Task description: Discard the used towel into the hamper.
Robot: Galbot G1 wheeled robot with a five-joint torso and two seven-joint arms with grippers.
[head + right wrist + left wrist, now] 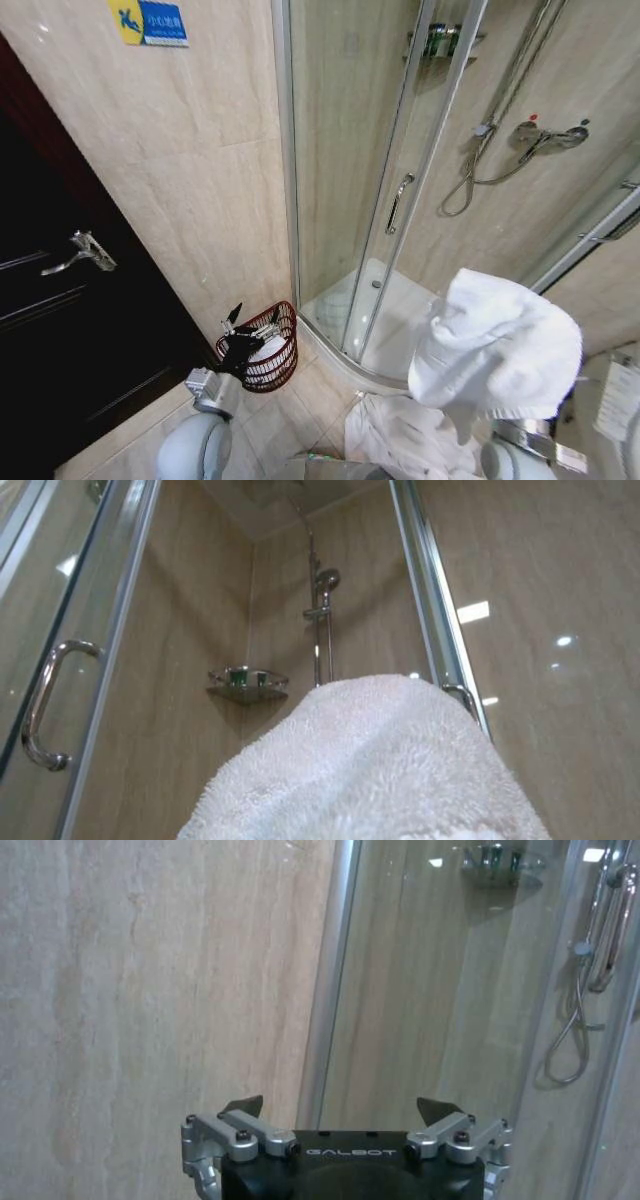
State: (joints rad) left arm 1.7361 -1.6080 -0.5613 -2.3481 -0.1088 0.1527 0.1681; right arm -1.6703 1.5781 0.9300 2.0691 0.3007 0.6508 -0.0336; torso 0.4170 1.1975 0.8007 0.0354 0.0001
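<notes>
Two arms split our work: the right end effector (520,425), fingers hidden, lifts the towel (495,345) clear of the floor, while the hamper (270,348) waits at nine o'clock beneath our open left end effector (247,322).

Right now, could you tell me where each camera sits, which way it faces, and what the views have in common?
Head view: from the robot's head, looking down at the bathroom floor, the hamper, the shower door; both arms show, the left gripper open over the hamper, the towel raised on the right.
Left wrist view: behind the left gripper, facing the tiled wall and shower glass.
Right wrist view: behind the towel, looking up into the shower.
Shared: all three show the shower hose and corner shelf.
</notes>
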